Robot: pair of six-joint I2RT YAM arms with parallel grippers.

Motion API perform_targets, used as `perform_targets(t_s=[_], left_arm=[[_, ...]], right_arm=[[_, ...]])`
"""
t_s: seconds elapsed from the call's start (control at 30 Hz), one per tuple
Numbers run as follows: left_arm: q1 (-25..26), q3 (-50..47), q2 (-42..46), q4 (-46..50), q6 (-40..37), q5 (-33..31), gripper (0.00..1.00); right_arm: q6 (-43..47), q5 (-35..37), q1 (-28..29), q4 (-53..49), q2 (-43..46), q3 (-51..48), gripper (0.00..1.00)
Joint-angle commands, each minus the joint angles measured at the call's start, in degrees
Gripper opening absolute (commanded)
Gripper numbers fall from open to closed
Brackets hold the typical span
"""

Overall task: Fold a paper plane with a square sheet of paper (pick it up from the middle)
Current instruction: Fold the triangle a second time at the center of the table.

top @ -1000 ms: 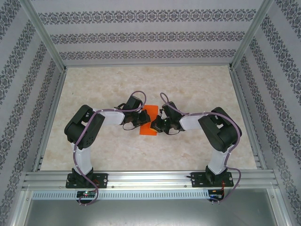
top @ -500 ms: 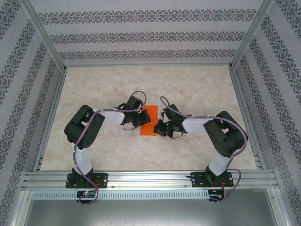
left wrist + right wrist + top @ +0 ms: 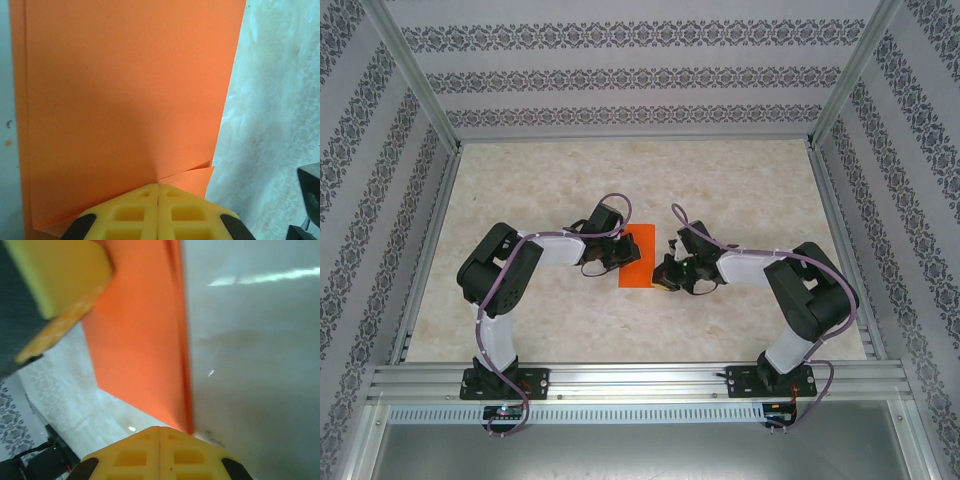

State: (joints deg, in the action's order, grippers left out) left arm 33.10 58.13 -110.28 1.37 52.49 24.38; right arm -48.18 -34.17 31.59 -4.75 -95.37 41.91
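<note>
1. Marble-look table, patterned walls all round. The folded orange sheet of paper lies flat mid-table.
2. Left gripper: fingers closed together, tips on the sheet's left edge.
3. Right gripper: closed too, right by the sheet's near right corner.

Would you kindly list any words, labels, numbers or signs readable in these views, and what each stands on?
None can be read. The orange paper is plain; the table and patterned walls carry no lettering; the small boards on the front rail are too small to make out.
</note>
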Motion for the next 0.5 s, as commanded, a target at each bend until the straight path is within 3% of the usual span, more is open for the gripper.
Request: perform_targets(t_s=[0.0,0.23,0.47], left_arm=[[0.38,0.08,-1.34,4.89,-1.85,-1.45,0.08],[0.4,1.41,-0.52,5.73,-2.26,-1.27,0.09],[0.52,4.79,1.95,9.23,-4.25,0.25,0.17]], right_arm=[[1.58,-2.81,-0.66,0.37,-0.7,4.12,0.04],[3.02,-0.53,-0.66,-0.27,-6.23,4.0,0.04],[2.99,0.15,-0.35,2.25,-8.25,0.65,0.03]])
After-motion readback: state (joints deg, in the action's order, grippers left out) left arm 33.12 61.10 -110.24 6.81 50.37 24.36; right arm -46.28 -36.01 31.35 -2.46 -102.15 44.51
